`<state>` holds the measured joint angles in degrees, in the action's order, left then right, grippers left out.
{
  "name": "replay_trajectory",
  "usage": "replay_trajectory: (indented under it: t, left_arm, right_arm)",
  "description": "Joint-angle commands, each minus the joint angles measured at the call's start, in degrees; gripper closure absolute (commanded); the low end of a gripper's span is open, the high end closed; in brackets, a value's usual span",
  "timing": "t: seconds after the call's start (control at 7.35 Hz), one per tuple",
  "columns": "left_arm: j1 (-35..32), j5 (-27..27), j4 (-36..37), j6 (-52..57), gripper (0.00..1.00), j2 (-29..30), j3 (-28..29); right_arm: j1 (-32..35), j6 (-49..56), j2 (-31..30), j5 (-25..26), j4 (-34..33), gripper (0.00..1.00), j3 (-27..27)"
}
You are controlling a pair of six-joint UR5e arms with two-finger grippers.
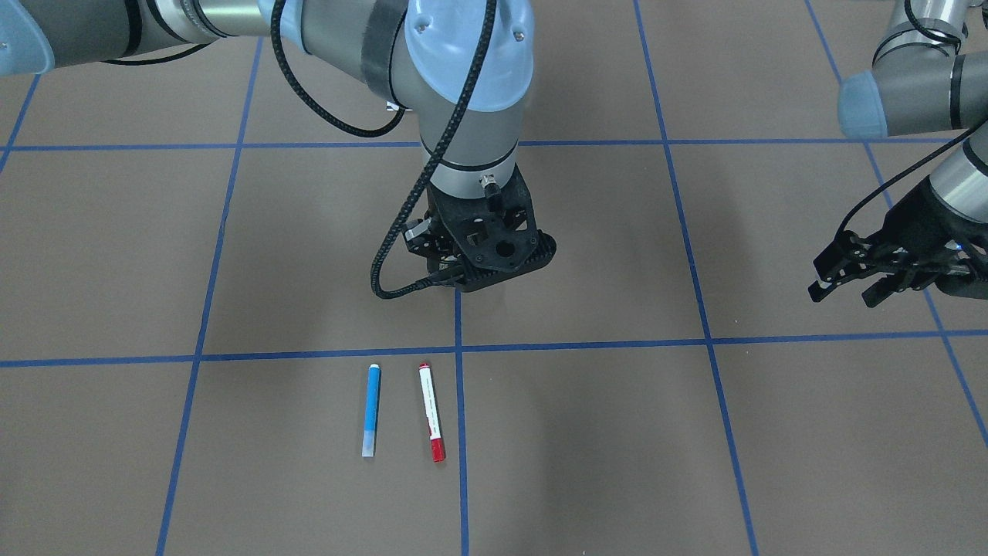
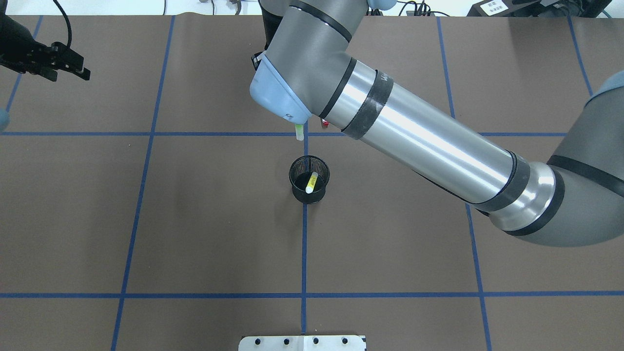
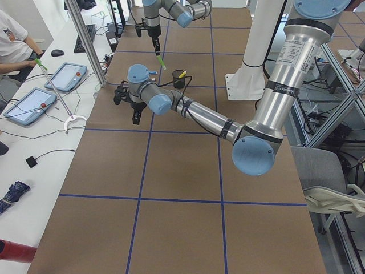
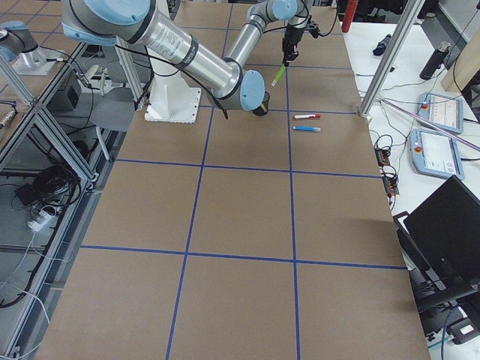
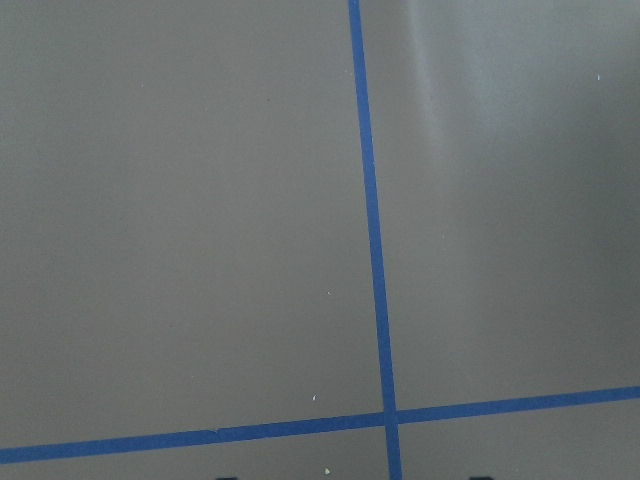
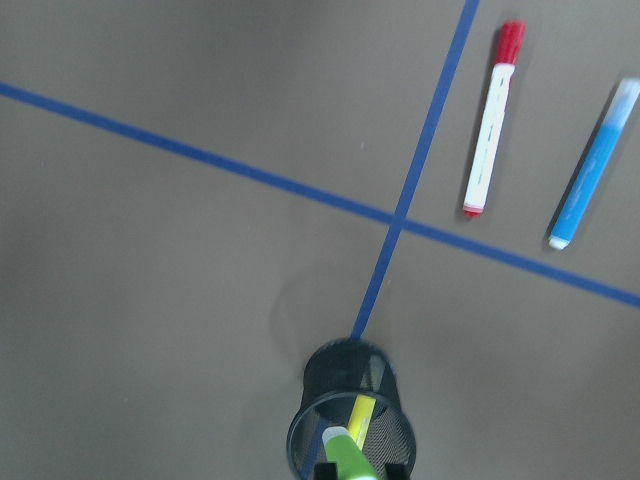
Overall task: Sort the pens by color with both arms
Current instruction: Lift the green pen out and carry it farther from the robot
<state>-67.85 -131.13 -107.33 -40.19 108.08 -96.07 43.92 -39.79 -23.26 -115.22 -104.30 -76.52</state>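
My right gripper (image 1: 482, 259) is shut on the light green pen (image 2: 299, 131) and holds it upright in the air near the black mesh cup (image 2: 297, 192). In the right wrist view the green pen (image 6: 345, 455) hangs over the cup (image 6: 300, 440). The yellow pen (image 2: 311, 182) stands inside the cup. The blue pen (image 1: 371, 410) and the white pen with red caps (image 1: 431, 412) lie side by side on the table beyond the cup. My left gripper (image 1: 845, 295) is open and empty, well off to the side above bare table.
Blue tape lines (image 2: 304, 253) split the brown table into squares. The white pedestal base (image 2: 302, 342) is at the near edge. Tablets (image 3: 34, 103) and a seated person (image 3: 11, 43) are beyond the table's far side.
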Motion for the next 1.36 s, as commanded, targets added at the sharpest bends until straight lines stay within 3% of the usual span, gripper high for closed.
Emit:
replay_trajectory:
  t: [0.0, 0.27, 0.54, 0.68, 0.82, 1.22]
  left_arm:
    - [0.0, 0.0, -0.1, 0.0, 0.17, 0.1, 0.0]
    - [0.1, 0.0, -0.1, -0.1, 0.17, 0.1, 0.0]
    - [0.1, 0.0, -0.1, -0.1, 0.17, 0.1, 0.0]
    - [0.1, 0.0, -0.1, -0.1, 0.17, 0.1, 0.1]
    - [0.1, -0.1, -0.1, -0.1, 0.17, 0.1, 0.1]
    - [0.1, -0.2, -0.1, -0.3, 0.17, 0.3, 0.0]
  right_arm:
    - [-4.1, -13.0, -8.8, 20.3, 27.3, 1.00, 0.6]
    - [-6.3, -13.6, -8.8, 35.3, 34.3, 1.00, 1.5]
    - [-12.3, -14.1, -8.9, 55.1, 44.3, 1.00, 8.4]
    - [-13.8, -14.2, -9.6, 59.0, 49.2, 1.00, 10.5]
    - [-15.5, -14.4, -9.3, 64.5, 50.0, 1.00, 13.3]
    - [-16.8, -13.3, -6.0, 67.5, 49.9, 1.00, 21.6]
